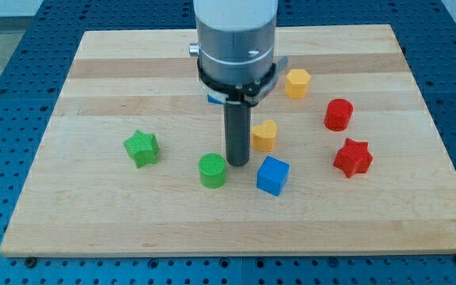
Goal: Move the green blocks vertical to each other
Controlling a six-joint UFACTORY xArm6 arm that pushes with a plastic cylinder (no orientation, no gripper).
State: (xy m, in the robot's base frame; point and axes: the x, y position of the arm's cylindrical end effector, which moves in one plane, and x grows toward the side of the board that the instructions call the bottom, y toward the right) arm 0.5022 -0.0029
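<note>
1. The rod's tip (237,164) is down on the desk (101,222), planted just to the view's right of the green cylinder (212,170) — very near, though contact can't be confirmed.
2. This end effector has nothing to open or close; it is a bare rod, holding nothing, able only to shove.
3. The green star (142,148) sits well off to the view's left of the cylinder and slightly higher up the view, so the pair lies more side by side than stacked.
4. The key relation: the cylinder lies to the view's left of the tip, so a leftward push would likely carry it toward a spot beneath the star.
5. Close by on the tip's right: a blue cube (273,175) and a yellow block (265,135).
6. Two red blocks and another yellow one stand further right, clear of the action.
</note>
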